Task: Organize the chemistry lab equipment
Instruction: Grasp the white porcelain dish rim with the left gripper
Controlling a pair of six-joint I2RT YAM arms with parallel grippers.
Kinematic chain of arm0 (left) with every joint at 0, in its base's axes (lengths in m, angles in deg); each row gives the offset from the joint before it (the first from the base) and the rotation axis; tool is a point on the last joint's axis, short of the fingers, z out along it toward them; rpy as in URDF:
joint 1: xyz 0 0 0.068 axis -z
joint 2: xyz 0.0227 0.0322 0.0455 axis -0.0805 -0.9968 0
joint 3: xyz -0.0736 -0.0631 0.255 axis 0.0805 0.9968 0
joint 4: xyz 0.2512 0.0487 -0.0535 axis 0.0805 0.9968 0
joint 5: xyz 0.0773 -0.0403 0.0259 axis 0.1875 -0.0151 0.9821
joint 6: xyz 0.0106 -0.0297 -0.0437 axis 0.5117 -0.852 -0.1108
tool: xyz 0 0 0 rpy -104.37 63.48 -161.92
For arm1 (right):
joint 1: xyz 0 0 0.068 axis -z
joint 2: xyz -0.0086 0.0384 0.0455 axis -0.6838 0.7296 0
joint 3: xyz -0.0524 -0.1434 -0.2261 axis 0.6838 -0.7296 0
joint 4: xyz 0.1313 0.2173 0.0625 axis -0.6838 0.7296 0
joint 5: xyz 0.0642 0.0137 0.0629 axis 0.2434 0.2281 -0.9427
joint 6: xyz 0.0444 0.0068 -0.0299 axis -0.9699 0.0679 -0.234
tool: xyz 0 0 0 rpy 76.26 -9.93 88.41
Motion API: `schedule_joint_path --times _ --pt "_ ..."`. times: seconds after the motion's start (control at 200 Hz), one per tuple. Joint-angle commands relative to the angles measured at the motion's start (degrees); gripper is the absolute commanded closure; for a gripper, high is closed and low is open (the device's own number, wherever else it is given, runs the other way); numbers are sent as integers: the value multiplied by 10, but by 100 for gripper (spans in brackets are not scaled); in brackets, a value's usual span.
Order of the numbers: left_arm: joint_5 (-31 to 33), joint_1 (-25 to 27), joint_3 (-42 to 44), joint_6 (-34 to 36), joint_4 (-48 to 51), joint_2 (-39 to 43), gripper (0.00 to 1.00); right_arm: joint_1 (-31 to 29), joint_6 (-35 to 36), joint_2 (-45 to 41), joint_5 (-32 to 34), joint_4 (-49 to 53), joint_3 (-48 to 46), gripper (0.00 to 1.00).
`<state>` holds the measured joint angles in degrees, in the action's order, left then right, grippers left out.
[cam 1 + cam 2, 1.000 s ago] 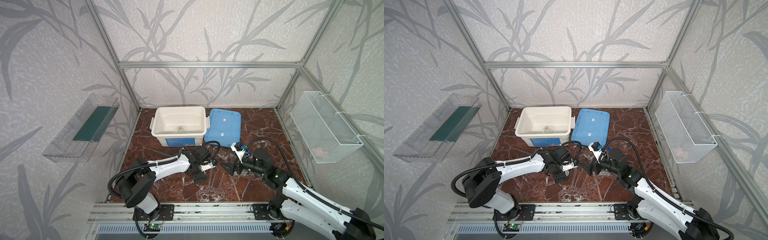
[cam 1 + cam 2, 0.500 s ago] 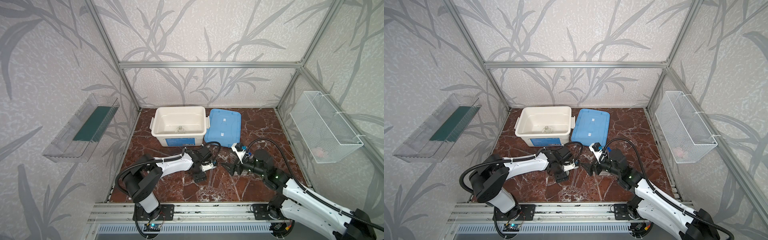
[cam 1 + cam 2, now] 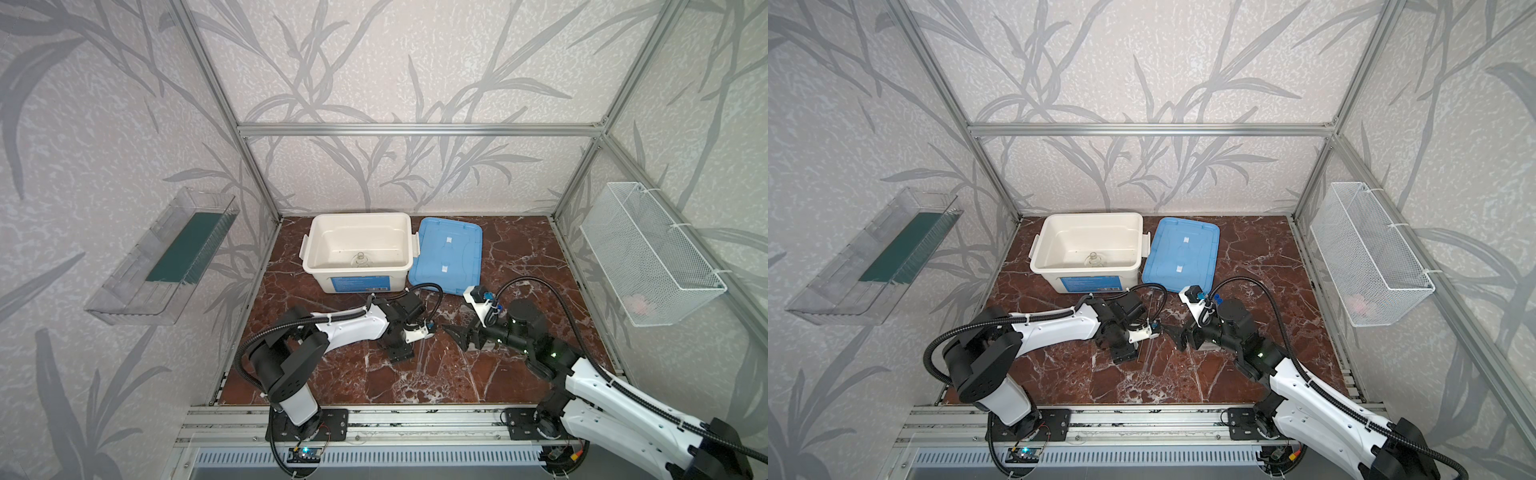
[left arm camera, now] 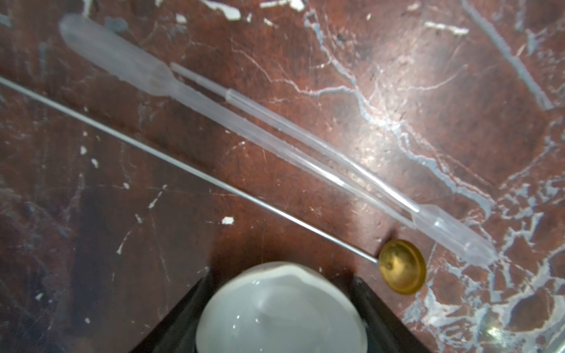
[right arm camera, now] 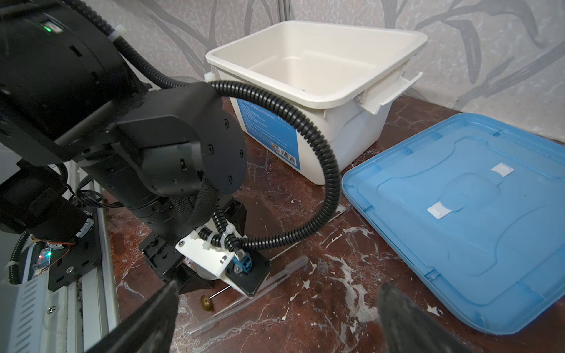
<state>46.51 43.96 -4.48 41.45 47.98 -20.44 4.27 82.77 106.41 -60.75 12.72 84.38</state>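
Marble [image 4: 458,91]: two pipettes [image 4: 113,52], one rod [image 4: 183,167]

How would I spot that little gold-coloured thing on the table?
Find the white box at the back of the marble table, then come forward to the white round dish. Beside it lie two clear pipettes and a thin metal rod; the brass-coloured disc at the rod's tip is the only golden piece.

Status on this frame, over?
Left gripper straddling white dish, grip unconfirmed. Right gripper open, empty. Pipettes, rod loose beside dish; flask in box.
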Motion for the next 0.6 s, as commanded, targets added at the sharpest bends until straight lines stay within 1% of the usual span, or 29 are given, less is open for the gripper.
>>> schedule_joint_path --times 0.0,0.06,0.125,0.19,0.49,0.565,0.595 --pt "-2 -1 -5 9 27 -5 32 1 6 -6 8 -8 -5 1" --pt "0 -1 -4 7 27 -3 36 2 6 -5 9 -7 -4 1" --pt "4 -1 -5 6 27 0 36 2 6 -4 10 -6 -4 1" --pt "7 -1 -6 5 26 3 44 2 7 -4 10 -6 -4 1" --pt "15 -7 -6 -2 30 30 43 2 8 8 11 -2 1 1" --pt "18 -8 -8 -7 33 39 46 2 8 11 9 -2 2 1" --pt "21 -9 -9 -10 35 43 49 2 8 12 9 -2 3 1"
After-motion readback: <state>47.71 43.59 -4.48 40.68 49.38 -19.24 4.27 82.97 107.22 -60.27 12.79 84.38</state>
